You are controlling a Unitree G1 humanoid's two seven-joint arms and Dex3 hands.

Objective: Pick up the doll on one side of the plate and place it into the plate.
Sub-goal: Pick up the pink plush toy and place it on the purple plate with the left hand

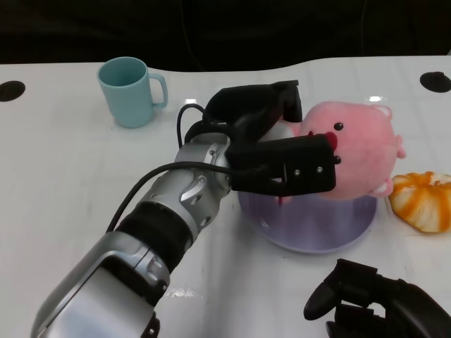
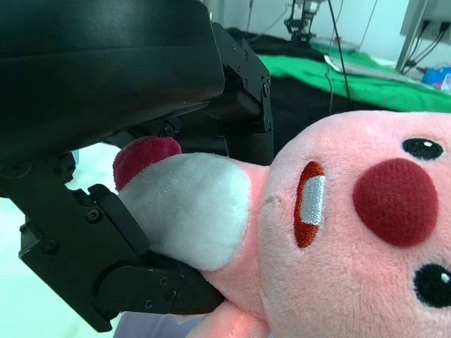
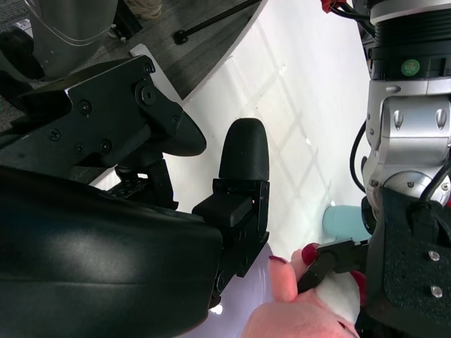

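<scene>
Nearest, the right hand (image 1: 384,306) hovers at the table (image 1: 63,162) edge, its fingers curled in with nothing in them. Beyond it, the left hand (image 1: 271,144) grips the pink doll (image 1: 356,151), fingers (image 1: 292,169) clamped around its white, red-tipped end; the doll hangs over the lavender plate (image 1: 310,225), apparently lifted. This looks like the placing step: next, lower the doll onto the plate and spread the fingers. An orange toy (image 1: 423,201) lies beside the plate; a teal mug (image 1: 130,91) stands farther back.
</scene>
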